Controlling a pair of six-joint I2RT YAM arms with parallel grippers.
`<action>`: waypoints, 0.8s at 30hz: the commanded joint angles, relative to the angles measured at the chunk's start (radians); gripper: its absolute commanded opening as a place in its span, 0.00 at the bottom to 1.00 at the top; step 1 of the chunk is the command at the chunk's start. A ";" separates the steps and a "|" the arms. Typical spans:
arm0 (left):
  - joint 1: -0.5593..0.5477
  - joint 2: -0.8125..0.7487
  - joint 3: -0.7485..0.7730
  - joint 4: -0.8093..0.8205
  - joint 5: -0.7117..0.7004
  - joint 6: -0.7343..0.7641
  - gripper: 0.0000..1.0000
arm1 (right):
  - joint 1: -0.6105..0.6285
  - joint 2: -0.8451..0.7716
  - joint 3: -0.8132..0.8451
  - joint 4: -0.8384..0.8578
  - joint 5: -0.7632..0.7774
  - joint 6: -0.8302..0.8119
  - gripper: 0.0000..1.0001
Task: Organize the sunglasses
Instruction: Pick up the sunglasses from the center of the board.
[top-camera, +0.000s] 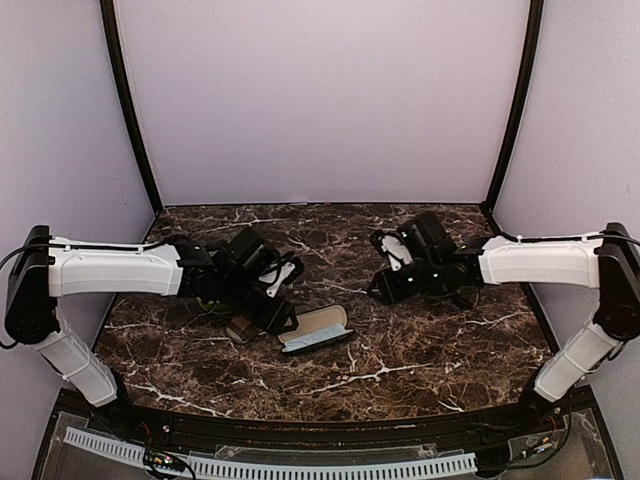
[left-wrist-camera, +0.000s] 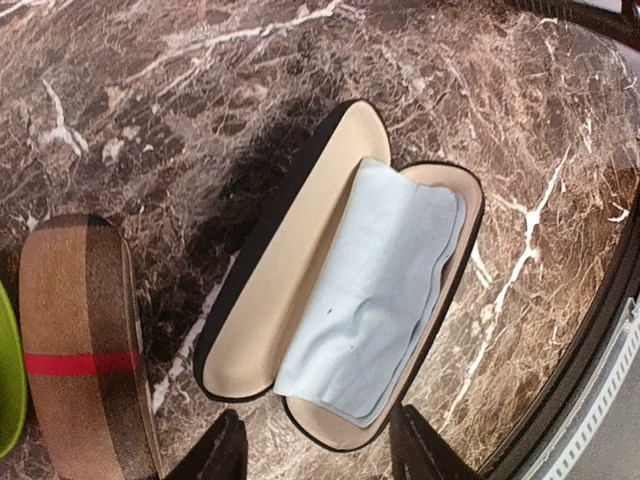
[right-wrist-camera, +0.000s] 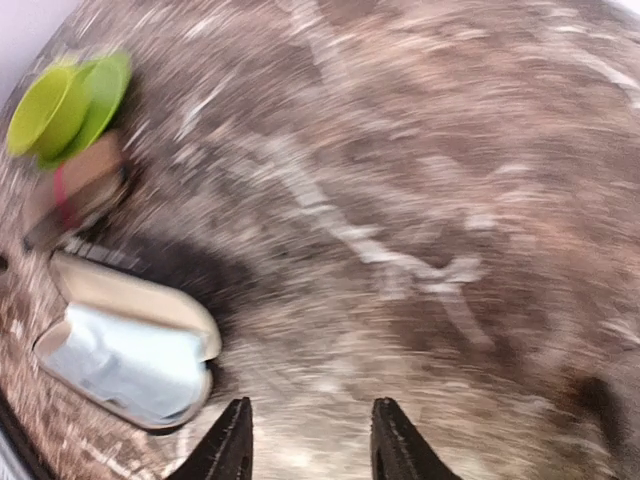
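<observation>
Okay, on the left wrist camera my left tool (left-wrist-camera: 316, 430) has its two dark fingers spread apart with nothing pinched between them, so it's open, hanging right over the near end of the open case (left-wrist-camera: 290, 260). That case lies flat on the marble tabletop (left-wrist-camera: 200, 80), black outside and beige inside, with both halves facing up. A light blue cloth (left-wrist-camera: 385, 290) is spread over one half, a bit rumpled, filling most of it. Just beside the open case, not touching, is the striped case (left-wrist-camera: 80, 340), brown plaid with a red band across it, and it's shut. At the very left edge of that view I catch a sliver of a lime-green object (left-wrist-camera: 6, 370), can't say what it is. Over on the right wrist camera the picture is badly smeared. Even so, the right tool (right-wrist-camera: 310, 425) shows both fingers apart over bare marble, gripping nothing, so it's open as well. It's well apart from the cases, which sit off at the left of its view. From the top camera the left arm (top-camera: 110, 272) reaches in over the two cases and covers part of the striped one. The right arm (top-camera: 530, 262) sits on the other side of the tabletop, with a gap between the two tools. As for the sunglasses, I can't make them out in any of my views, so I can't tell where they are
</observation>
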 joint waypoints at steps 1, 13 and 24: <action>-0.015 -0.024 0.030 0.030 -0.012 0.029 0.52 | -0.153 -0.142 -0.072 -0.061 0.147 0.033 0.44; -0.078 0.052 0.095 0.057 -0.007 0.059 0.54 | -0.526 -0.191 -0.161 -0.127 0.278 0.117 0.58; -0.104 0.059 0.090 0.086 -0.006 0.064 0.56 | -0.610 -0.033 -0.179 -0.075 0.250 0.115 0.51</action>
